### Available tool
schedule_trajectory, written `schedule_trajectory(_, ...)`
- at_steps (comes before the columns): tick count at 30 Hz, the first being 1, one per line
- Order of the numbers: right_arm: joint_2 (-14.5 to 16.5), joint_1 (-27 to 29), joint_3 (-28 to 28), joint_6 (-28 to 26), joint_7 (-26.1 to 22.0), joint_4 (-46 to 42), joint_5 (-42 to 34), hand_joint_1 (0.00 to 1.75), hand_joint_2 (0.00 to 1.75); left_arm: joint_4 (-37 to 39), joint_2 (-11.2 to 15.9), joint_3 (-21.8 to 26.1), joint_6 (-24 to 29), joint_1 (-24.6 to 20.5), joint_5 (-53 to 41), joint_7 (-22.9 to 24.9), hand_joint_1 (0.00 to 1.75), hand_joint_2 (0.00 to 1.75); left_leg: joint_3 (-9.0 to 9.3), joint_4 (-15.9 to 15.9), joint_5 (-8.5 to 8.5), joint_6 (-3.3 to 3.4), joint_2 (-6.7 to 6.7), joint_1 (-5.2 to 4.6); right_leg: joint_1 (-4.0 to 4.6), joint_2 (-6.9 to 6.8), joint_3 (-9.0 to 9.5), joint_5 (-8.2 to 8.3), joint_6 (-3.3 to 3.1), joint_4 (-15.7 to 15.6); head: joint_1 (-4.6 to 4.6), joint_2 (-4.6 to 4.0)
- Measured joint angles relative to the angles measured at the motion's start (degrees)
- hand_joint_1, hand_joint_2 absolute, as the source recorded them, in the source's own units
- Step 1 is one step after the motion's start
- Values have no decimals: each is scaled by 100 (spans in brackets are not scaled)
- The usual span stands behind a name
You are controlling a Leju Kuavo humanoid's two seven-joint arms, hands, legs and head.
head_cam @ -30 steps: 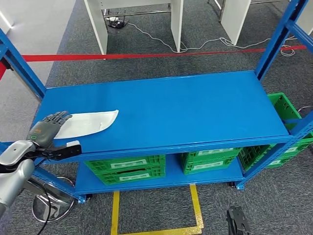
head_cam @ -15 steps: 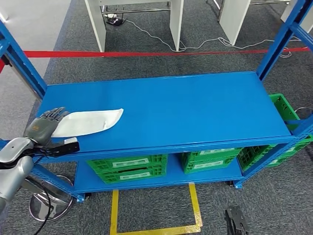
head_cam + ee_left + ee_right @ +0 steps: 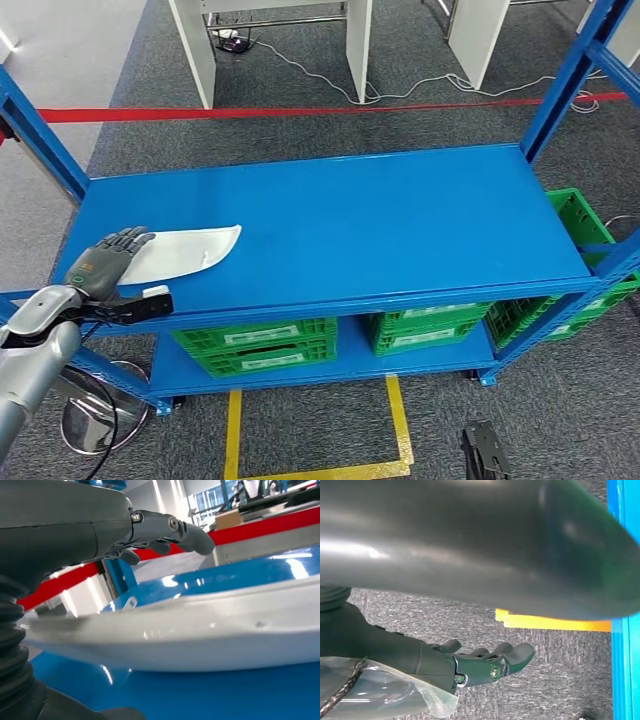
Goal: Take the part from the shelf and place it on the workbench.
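Little changed over the last second, apart from a slight sway of the whole head view, put down to the camera.

Nearest, at 5 o'clock, right hand hanging over grey carpet, fingers loosely extended, holding nothing.

At 8 o'clock, left hand still poised at the near end of the long white curved plastic part, fingers spread above it with a gap showing in the left wrist view; no grip closed yet.

Part lying flat and unlifted on the blue metal shelf, tip toward 2 o'clock.

Judged: reach not yet finished, closing and lifting still to come.
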Motion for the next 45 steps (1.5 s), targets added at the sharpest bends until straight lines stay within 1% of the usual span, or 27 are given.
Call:
schedule_trajectory(1,0,-4,0,0,-1,0,0,0,0,5,-1,1,0,-2,2,0,0,175,-93,218,-135,-32,1,9,-13,-1,6,3,-28,-7,-7,0)
schedule_trajectory(4,-1,-1,0,0,-1,0,0,0,0,33,-8,-1,-2,29,3,0,0,175,-592,1303,-611,-99,1,40,-13,-1,11,-7,-65,-7,-17,0)
schedule_trajectory(5,-2,3,-1,-1,0,0,0,0,0,43,-12,-2,-2,43,4,0,0,175,-690,1502,-636,-103,1,45,-12,0,15,-10,-67,-6,-17,0)
schedule_trajectory(6,-2,4,-1,-1,0,0,0,0,0,50,-15,-2,-2,50,4,0,0,175,-690,1486,-550,-97,1,47,-11,1,22,-12,-66,-6,-17,1)
schedule_trajectory(7,-2,4,-2,-1,0,0,0,0,0,53,-16,-1,-2,50,5,0,0,175,-583,1242,-364,-78,1,46,-10,3,35,-16,-62,-6,-18,0)
schedule_trajectory(9,0,-2,-1,-1,-1,1,0,0,87,55,-17,1,-2,32,5,0,0,175,-216,456,34,-9,2,30,-6,6,58,-27,-44,-7,-16,1)
schedule_trajectory(10,2,-6,-1,0,-1,1,0,0,131,55,-18,2,-2,22,7,0,0,175,-71,135,136,28,1,15,-2,8,55,-30,-24,-5,-17,1)
schedule_trajectory(11,3,-6,0,0,-1,2,0,0,175,56,-19,2,-2,10,9,-1,0,175,5,-45,165,55,1,-1,0,6,45,-28,1,-4,-15,1)
schedule_trajectory(14,-1,-2,-1,-1,-8,2,0,0,175,57,-23,4,14,-13,20,-5,0,175,42,-174,157,108,2,-11,-5,-9,27,-25,105,-23,-10,1)
schedule_trajectory(16,-8,-11,0,0,-24,2,2,0,175,61,-33,5,25,-20,22,-17,0,175,84,-246,192,156,9,15,-4,-14,-65,-159,163,160,-2,1)
schedule_trajectory(17,-12,-14,1,1,-31,3,4,0,175,65,-47,4,31,-20,21,-27,0,175,97,-267,203,175,13,26,-7,-16,-200,-306,182,428,4,1)
schedule_trajectory(19,-12,-8,2,4,-37,4,10,0,175,78,-85,1,45,-18,21,-61,0,175,93,-268,203,196,13,20,-9,-17,-568,-626,214,1178,7,0)
schedule_trajectory(20,-13,-3,1,5,-38,4,14,0,175,85,-108,-1,53,-16,20,-81,0,175,93,-267,203,196,12,18,-9,-17,-710,-696,226,1451,5,1)
schedule_trajectory(21,-13,-1,1,7,-38,4,17,0,175,91,-132,-2,58,-15,18,-100,0,175,95,-265,202,196,10,18,-9,-18,-755,-657,234,1522,7,1)
schedule_trajectory(22,-13,-3,1,10,-38,4,21,0,175,96,-156,-4,63,-14,15,-114,0,175,99,-260,199,192,8,19,-11,-20,-685,-517,237,1361,7,1)
schedule_trajectory(24,-13,-20,2,18,-39,4,30,0,175,103,-212,-9,64,-15,2,-145,0,175,101,-236,181,164,3,18,-19,-27,-317,-159,233,608,7,0)
schedule_trajectory(25,-13,-31,2,21,-42,4,35,0,175,105,-238,-13,61,-17,-8,-169,0,175,89,-206,166,138,-1,7,-20,-23,-141,-52,211,276,3,0)
schedule_trajectory(27,-11,-43,2,26,-45,4,49,0,175,114,-308,-38,70,-19,-35,-216,0,175,62,-164,154,81,-9,-14,-9,-12,22,-20,145,-5,-2,1)
schedule_trajectory(29,-10,-43,2,32,-48,4,67,0,175,127,-383,-78,122,-18,-63,-230,0,175,57,-156,154,42,-12,-11,-2,-8,30,-8,71,-5,-1,1)
schedule_trajectory(31,-9,-46,2,37,-49,4,75,0,175,136,-421,-103,167,-18,-79,-229,0,175,61,-148,141,20,-13,-2,-14,-8,34,3,29,-13,2,1)
schedule_trajectory(36,-5,-53,2,44,-50,4,79,0,175,140,-437,-119,191,-18,-88,-229,0,175,46,-100,90,-3,-9,3,-26,-7,38,11,9,-20,-2,1)
schedule_trajectory(38,-2,-54,2,61,-51,4,88,0,175,167,-501,-171,243,-6,-94,-233,0,175,-289,667,-260,-57,-4,21,-25,-6,40,9,-25,-20,-24,1)
schedule_trajectory(39,-2,-52,2,69,-50,4,94,0,175,181,-542,-202,271,-4,-95,-236,0,175,-413,948,-338,-67,-3,28,-22,-5,43,6,-37,-20,-34,0)
schedule_trajectory(40,0,-50,3,78,-50,4,100,0,175,193,-585,-232,296,-6,-95,-238,0,175,-465,1077,-335,-60,-3,33,-18,-4,50,2,-46,-20,-40,-1)
schedule_trajectory(42,17,-57,5,82,-50,4,106,0,175,196,-627,-262,309,-34,-95,-239,0,175,-125,358,27,32,-1,10,-6,-2,60,-1,-32,-20,-37,0)
schedule_trajectory(43,28,-61,6,83,-50,4,106,0,175,196,-644,-275,302,-50,-93,-239,20,175,9,63,114,73,1,-6,-2,-1,53,1,-11,-20,-38,1)
schedule_trajectory(45,46,-61,5,79,-50,4,102,0,175,196,-678,-301,248,-70,-76,-226,89,175,87,-130,114,115,0,-33,-4,-7,35,16,51,-31,-34,1)
